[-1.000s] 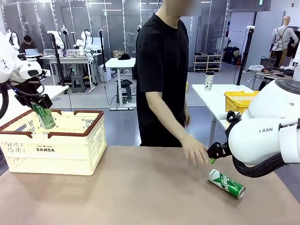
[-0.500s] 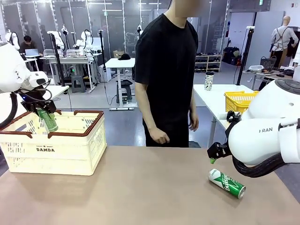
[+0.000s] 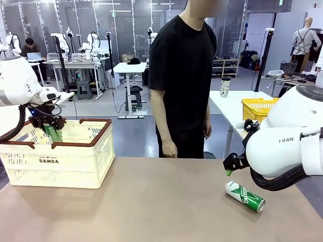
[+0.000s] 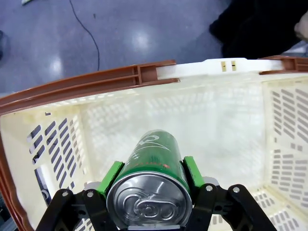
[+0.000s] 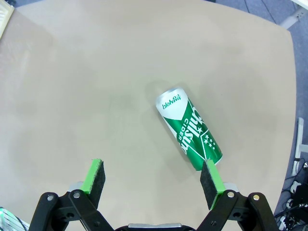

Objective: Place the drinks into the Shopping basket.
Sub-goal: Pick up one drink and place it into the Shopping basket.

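Two likely light, slick, dentable green metal cans: the left gripper (image 4: 151,171) clamps one can (image 4: 155,151) near its lid end inside the cream lattice basket (image 4: 96,82); the other can (image 5: 188,129) lies near the brown table's (image 3: 151,201) right edge, under the open-jawed right gripper (image 5: 153,169).

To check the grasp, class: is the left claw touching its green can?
Touching. Left wrist view shows pads of the left claw pressed against the green can.
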`<state>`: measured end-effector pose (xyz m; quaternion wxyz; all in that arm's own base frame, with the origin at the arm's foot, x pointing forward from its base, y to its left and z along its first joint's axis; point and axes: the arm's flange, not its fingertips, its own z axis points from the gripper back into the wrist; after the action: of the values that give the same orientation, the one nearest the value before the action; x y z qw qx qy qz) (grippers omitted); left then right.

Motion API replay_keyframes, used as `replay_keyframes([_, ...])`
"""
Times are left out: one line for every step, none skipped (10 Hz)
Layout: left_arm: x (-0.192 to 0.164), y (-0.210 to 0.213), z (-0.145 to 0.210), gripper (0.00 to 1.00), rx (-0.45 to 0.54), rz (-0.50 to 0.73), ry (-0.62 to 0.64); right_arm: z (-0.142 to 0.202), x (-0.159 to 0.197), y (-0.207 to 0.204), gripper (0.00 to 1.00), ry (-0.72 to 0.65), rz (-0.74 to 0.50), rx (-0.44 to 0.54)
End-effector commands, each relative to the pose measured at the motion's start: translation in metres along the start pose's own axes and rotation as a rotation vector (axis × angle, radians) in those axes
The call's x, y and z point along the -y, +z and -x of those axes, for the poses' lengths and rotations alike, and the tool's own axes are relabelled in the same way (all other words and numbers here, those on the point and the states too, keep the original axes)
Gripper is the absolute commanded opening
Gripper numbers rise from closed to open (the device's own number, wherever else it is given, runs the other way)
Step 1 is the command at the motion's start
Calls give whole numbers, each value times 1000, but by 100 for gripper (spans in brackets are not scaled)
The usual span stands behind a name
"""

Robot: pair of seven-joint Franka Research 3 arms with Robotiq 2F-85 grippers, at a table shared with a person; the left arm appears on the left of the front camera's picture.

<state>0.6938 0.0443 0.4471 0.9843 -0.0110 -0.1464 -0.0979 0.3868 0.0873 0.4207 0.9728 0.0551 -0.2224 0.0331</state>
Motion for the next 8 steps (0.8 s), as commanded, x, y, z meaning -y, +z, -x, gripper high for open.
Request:
replay_keyframes([-1, -2, -11, 61, -4, 16, 13, 0, 1, 0, 100, -3, -2, 0])
replay_keyframes([0, -7, -10, 61, -1, 4, 5, 0, 1, 0, 100, -3, -2, 0])
replay_keyframes([1, -14, -8, 61, -10, -6, 10, 0, 1, 0, 100, -3, -2, 0])
replay_keyframes([3, -22, -6, 61, -18, 2, 23, 0, 1, 0, 100, -3, -2, 0])
replay_keyframes([6, -28, -4, 61, -33, 11, 31, 0, 1, 0, 100, -3, -2, 0])
replay_keyframes([9, -36, -2, 61, -53, 19, 37, 0, 1, 0, 100, -3, -2, 0])
replay_keyframes([11, -44, 2, 61, -65, 28, 49, 0, 1, 0, 100, -3, -2, 0])
replay_keyframes([14, -49, 9, 61, -50, 17, 42, 0, 1, 0, 100, -3, -2, 0])
